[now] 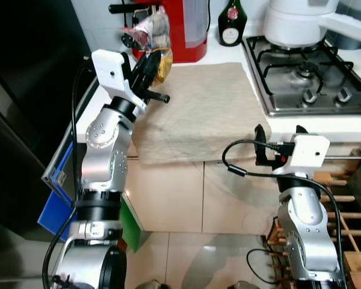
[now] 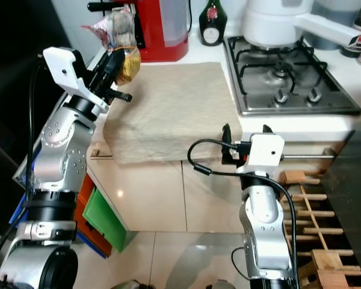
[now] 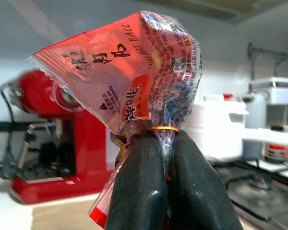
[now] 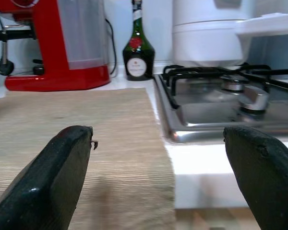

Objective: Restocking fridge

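Above the desk (image 1: 228,54), left pincer (image 1: 145,67) pinches a tied meatball bag (image 1: 151,33).
Gripped at its knotted neck so it hangs clear; right pincer (image 1: 281,144) waits spread.

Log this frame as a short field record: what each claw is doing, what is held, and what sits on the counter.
left claw: shut on the snack bag, pinching its tied neck, raised above the counter's left edge
right claw: open, level with the counter's front edge, holding nothing
counter cover: beige cloth
back of counter: red coffee machine, dark green bottle
right of cloth: gas hob with white pot
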Controlling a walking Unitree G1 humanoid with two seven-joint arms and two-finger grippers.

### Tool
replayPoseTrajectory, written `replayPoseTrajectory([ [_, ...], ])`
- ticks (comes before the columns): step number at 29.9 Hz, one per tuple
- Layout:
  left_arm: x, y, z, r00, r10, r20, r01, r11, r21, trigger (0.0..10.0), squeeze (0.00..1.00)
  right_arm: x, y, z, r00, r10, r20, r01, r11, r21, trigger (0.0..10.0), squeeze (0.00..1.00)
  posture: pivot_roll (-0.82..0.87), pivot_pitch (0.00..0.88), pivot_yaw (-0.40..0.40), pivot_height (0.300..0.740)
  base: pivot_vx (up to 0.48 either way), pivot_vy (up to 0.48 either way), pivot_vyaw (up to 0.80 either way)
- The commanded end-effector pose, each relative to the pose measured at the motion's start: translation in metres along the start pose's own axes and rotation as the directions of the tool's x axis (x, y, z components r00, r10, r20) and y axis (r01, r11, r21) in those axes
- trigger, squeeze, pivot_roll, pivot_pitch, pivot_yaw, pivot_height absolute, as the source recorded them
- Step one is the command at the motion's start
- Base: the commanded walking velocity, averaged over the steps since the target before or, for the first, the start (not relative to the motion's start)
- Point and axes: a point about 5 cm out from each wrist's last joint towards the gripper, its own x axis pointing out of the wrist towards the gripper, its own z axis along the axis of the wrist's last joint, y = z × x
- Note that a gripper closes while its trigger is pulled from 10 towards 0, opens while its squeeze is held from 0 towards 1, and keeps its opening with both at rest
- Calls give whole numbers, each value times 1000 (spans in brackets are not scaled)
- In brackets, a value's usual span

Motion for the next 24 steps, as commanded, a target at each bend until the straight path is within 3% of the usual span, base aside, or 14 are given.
replayPoseTrajectory([
  [1,3,-3,10,1000,1,29,-2,1000,22,0,0,5,5,2,999,30,16,-30,1000,4,10000,0,-99,0,83,740,-289,0,0],
  [24,-4,-13,-1,999,-32,-42,32,999,6,0,0,3,8,-9,996,81,-29,-80,997,14,10000,0,-105,0,77,740,-327,0,0],
])
